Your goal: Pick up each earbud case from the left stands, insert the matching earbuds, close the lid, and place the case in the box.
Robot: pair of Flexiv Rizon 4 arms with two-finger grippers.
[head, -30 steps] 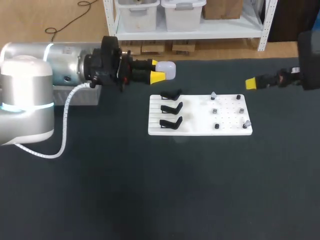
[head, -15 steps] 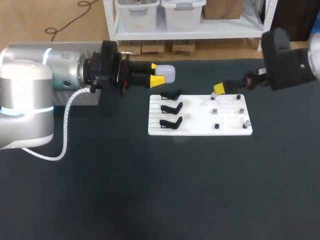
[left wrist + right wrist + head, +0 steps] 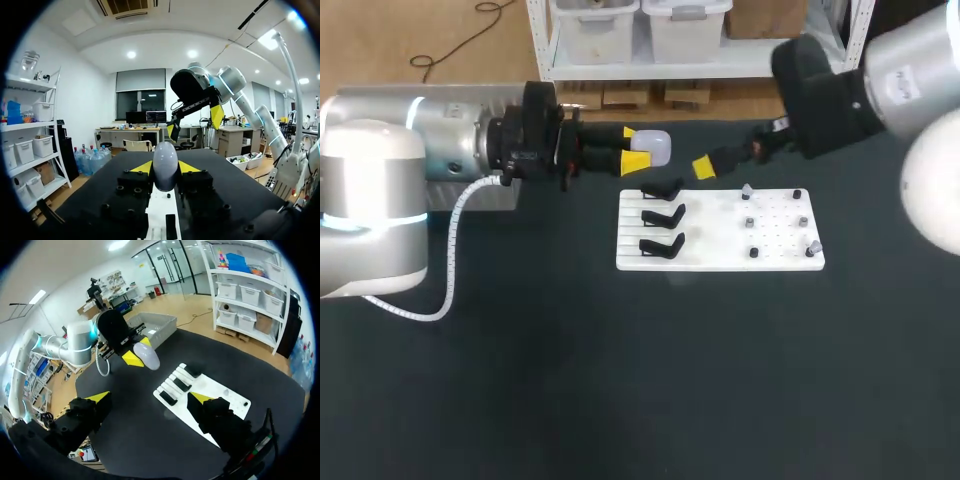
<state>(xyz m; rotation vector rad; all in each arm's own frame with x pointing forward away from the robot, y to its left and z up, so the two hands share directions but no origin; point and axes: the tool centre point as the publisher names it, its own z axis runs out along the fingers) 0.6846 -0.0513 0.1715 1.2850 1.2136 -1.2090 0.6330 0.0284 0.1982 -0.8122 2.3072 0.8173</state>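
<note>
A dark table stands on a wooden floor before white shelving under round ceiling lights.

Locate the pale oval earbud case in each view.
Head view: pale oval earbud case in the left gripper, behind the white board.
Left wrist view: case between its own fingers.
Right wrist view: case beside the board, in the other arm's fingers.
Shared landmark: the yellow fingertips.

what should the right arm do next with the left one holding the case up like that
Probably bring the right gripper up to the earbud case and open its lid. The left gripper is shut on the case, held in the air with its lid apparently closed; the right gripper is open, empty and a short way off, and the earbuds sit on the white board.
</note>
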